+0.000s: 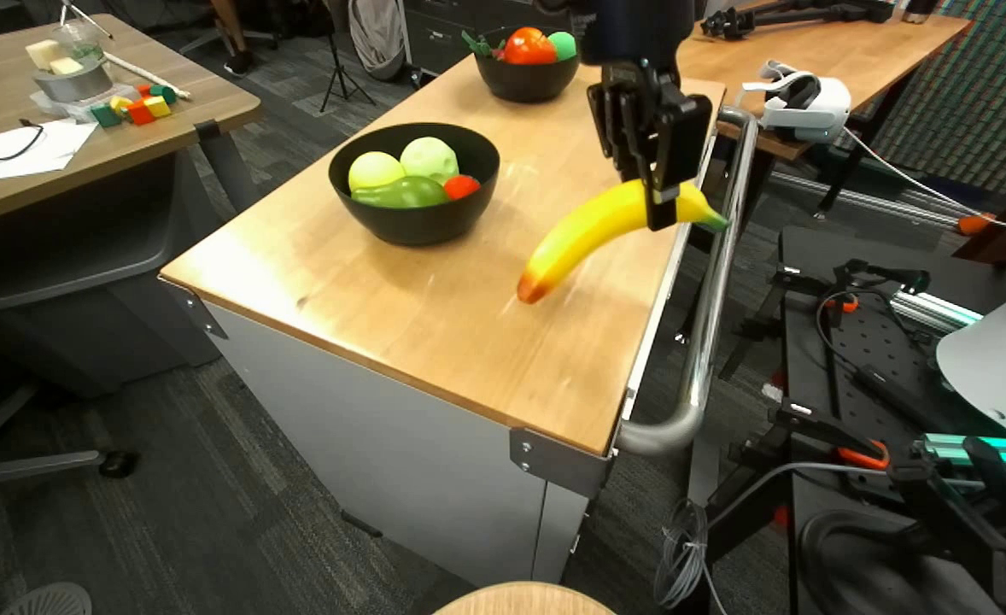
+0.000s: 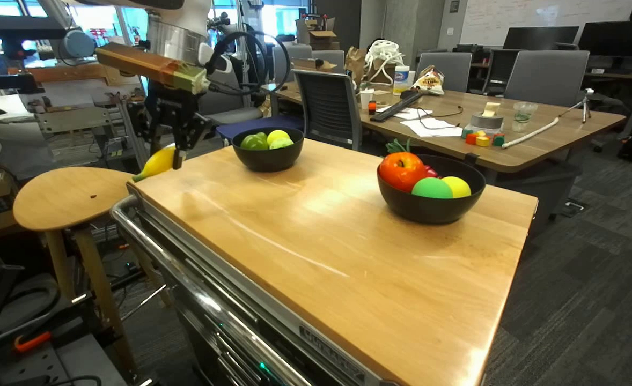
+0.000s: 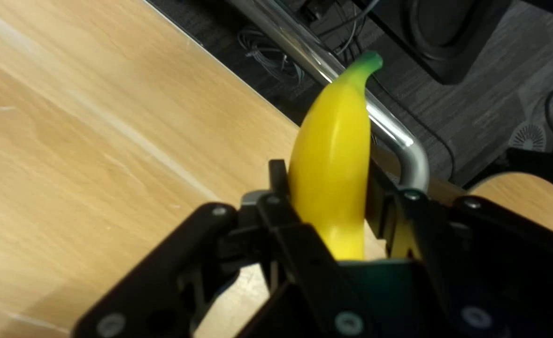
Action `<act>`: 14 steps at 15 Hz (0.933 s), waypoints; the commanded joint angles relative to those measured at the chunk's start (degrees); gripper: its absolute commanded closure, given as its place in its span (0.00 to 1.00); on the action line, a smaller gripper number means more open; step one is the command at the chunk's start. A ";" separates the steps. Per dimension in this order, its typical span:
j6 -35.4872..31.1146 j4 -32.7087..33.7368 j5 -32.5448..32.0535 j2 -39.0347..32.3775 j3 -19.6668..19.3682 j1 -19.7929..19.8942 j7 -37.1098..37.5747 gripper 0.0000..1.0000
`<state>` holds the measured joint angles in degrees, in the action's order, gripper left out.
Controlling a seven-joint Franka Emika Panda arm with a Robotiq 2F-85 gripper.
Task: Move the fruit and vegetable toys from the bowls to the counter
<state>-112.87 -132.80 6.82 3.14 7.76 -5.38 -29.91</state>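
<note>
Our claw (image 3: 326, 180), above the desk (image 1: 435, 316), clamps the banana (image 1: 588, 233), which we judge light, stiff and slick, best held mid-body.

In an exterior view, the counter (image 2: 380, 300) is lying open from the centre to the bottom; the far bowl (image 2: 268, 162) is blocking the upper middle, the near bowl (image 2: 428, 209) right of centre.

Coloured blocks (image 2: 483, 141) and white papers (image 2: 423, 130) lie on a brown table (image 2: 546, 140) with grey chairs (image 2: 545, 80) beside it. A round wooden stool (image 2: 58, 195) stands well apart from it, and a white headset (image 1: 817, 109) rests on a separate table (image 1: 862, 47).
</note>
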 commanded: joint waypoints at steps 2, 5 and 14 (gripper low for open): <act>-12.51 -7.39 -5.17 1.68 -0.51 -0.92 -4.08 0.86; -22.92 -10.30 -5.57 0.70 -0.64 -0.88 -3.68 0.86; -33.27 1.84 8.81 -0.48 -1.21 -2.07 -2.12 0.00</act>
<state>-148.16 -139.22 10.30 3.42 7.76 -6.46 -32.93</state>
